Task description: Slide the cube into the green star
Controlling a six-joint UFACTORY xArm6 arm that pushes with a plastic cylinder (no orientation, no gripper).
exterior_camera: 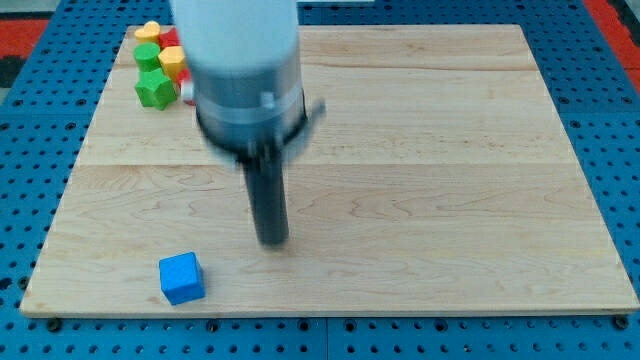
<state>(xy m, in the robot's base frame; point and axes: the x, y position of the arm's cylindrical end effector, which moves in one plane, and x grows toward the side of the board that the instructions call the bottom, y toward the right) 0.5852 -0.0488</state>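
Note:
A blue cube [181, 277] sits on the wooden board [420, 180] near the view's bottom left. A green star [154, 89] lies near the view's top left corner. My tip [272, 239] is on the board to the right of the cube and a little above it, apart from it by a clear gap. The green star is far from both, toward the view's top left.
Beside the green star sits a cluster of blocks: a yellow block [150, 32], a green block [148, 55], a yellow block [172, 62] and a red block [187, 92] partly hidden behind the arm. The arm's grey body [245, 70] covers the board's upper left middle.

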